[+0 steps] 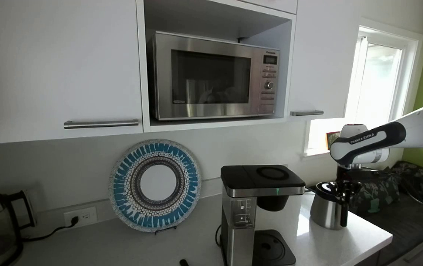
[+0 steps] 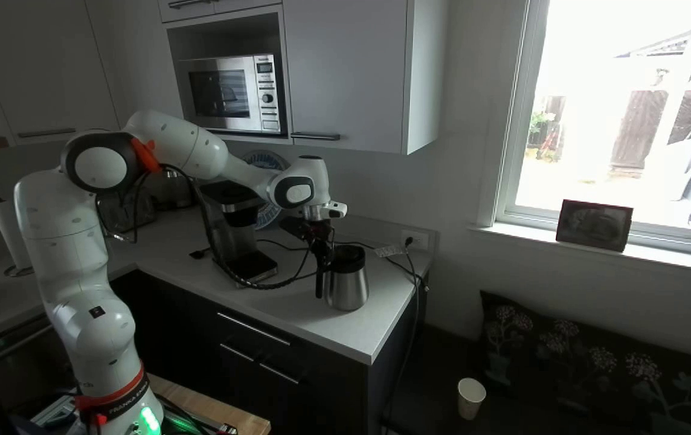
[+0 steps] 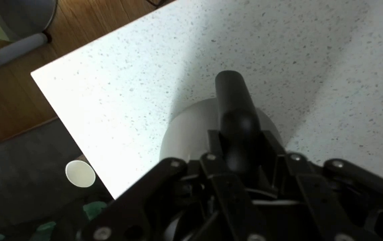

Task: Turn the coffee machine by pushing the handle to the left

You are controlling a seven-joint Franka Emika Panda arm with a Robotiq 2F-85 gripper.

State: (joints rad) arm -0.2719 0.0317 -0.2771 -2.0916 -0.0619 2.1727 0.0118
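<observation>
The coffee machine is a small shiny steel pot (image 1: 324, 213) with a dark top, upright near the counter's end. It also shows in an exterior view (image 2: 347, 291) and in the wrist view (image 3: 188, 134), where my gripper hides its top. Its black handle (image 3: 234, 93) projects from its side and hangs down; it shows in both exterior views (image 1: 344, 214) (image 2: 319, 284). My gripper (image 3: 240, 142) is at the handle's upper part, one finger on each side, shut on it. It appears dark and small in both exterior views (image 1: 345, 192) (image 2: 324, 257).
The taller black-and-silver drip brewer (image 1: 238, 221) stands on the same white counter (image 3: 128, 83). The counter's corner and edge lie close to the pot. Cables (image 2: 403, 266) run on the counter behind it. A paper cup (image 2: 471, 396) stands below, beyond the counter's end.
</observation>
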